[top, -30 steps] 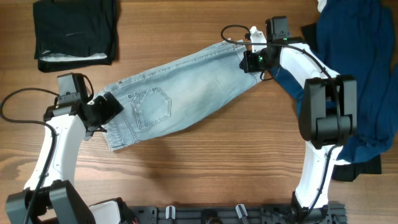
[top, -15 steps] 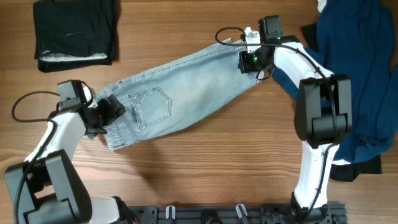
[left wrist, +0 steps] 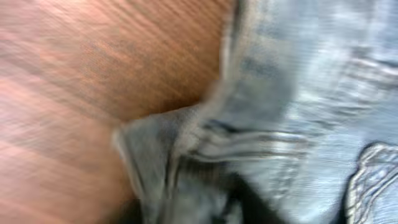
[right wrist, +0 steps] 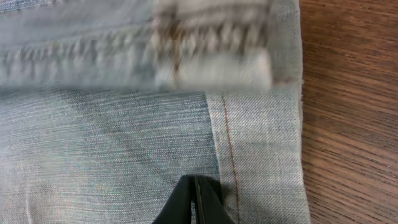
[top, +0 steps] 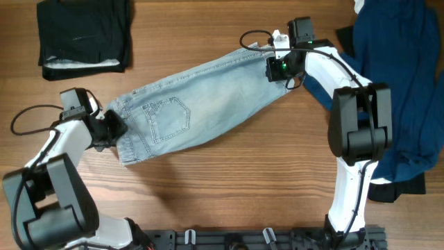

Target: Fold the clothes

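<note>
The denim shorts (top: 201,104) were laid flat and slantwise across the middle of the table (top: 229,187), waistband end toward the lower left and leg hem toward the upper right. A stitched back pocket (top: 168,119) was turned upward near the waistband end.

The left gripper (top: 113,128) was positioned at the waistband corner. In the blurred left wrist view, the fabric was seen bunched and drawn in between the dark fingers, and the jaws were still closing on the denim.

The right gripper (top: 276,67) was set on the hem. In the right wrist view its fingertips were pressed together to a point on the cloth beside the hem stitching.

A black folded garment (top: 83,31) was located at the upper left and a dark navy garment (top: 402,76) at the right, both apart from the shorts.
</note>
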Available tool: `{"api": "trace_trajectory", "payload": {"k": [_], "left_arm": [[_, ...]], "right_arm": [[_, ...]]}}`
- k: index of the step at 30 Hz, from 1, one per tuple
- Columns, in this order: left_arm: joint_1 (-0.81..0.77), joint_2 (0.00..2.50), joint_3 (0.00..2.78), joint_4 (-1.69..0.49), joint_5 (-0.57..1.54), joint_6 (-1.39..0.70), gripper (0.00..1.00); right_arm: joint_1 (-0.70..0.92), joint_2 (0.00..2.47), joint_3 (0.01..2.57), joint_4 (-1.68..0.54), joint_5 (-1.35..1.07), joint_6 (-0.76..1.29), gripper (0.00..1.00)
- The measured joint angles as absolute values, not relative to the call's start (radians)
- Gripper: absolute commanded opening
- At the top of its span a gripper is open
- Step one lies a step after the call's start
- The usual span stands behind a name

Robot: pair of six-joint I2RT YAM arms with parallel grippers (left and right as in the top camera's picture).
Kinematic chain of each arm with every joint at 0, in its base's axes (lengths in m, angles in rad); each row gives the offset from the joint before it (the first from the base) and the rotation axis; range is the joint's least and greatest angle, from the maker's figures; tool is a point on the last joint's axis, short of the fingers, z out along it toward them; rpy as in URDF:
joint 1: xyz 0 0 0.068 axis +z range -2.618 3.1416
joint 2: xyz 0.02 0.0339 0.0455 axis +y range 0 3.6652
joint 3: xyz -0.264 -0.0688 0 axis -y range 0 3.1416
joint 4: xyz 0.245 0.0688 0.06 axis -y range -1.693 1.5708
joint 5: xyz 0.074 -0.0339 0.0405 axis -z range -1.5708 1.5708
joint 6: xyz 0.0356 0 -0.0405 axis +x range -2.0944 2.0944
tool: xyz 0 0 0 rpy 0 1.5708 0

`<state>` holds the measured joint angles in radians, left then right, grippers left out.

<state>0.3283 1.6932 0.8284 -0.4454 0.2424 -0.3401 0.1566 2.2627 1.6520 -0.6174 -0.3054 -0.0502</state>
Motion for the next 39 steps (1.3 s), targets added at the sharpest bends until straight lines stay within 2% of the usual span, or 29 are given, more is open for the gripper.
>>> {"api": "trace_trajectory", "payload": {"k": [5,8,11,15,18,20,24,29,33,36,39], "left_arm": [[0.334,1.681,0.833,-0.465,0.263,-0.356,0.04],[0.327,1.641,0.931,-0.743,0.265,-0.347,0.04],[0.321,1.614,1.193,-1.011,0.268,-0.262,0.04],[0.320,1.602,1.444,-1.175,0.260,-0.167,0.04],[0.307,1.600,1.530,-1.184,0.259,-0.138,0.04],[0.270,1.600,1.544,-1.157,0.257,-0.128,0.04],[0.170,1.601,1.544,-1.124,0.252,-0.109,0.04],[0.036,1.601,1.544,-1.113,0.252,-0.117,0.04],[-0.090,1.601,1.544,-1.062,0.243,-0.183,0.04],[-0.270,1.621,1.544,-0.966,0.237,-0.287,0.04],[-0.325,1.709,1.548,-0.893,0.233,-0.363,0.04]], "right_arm": [[0.157,2.263,1.660,-0.655,-0.311,-0.036,0.04],[0.159,2.254,1.657,-0.718,-0.333,-0.007,0.06],[0.160,2.213,1.636,-0.774,-0.374,0.008,0.12],[0.163,2.098,1.634,-0.789,-0.467,0.019,0.13],[0.184,2.090,1.633,-0.789,-0.492,0.022,0.11],[0.231,2.091,1.633,-0.790,-0.495,0.031,0.04],[0.305,2.107,1.623,-0.778,-0.494,0.099,0.04],[0.302,2.162,1.525,-0.676,-0.481,0.230,0.04],[0.299,2.179,1.494,-0.637,-0.471,0.295,0.04],[0.297,2.181,1.494,-0.635,-0.475,0.324,0.04],[0.297,2.184,1.494,-0.629,-0.484,0.338,0.04]]}}
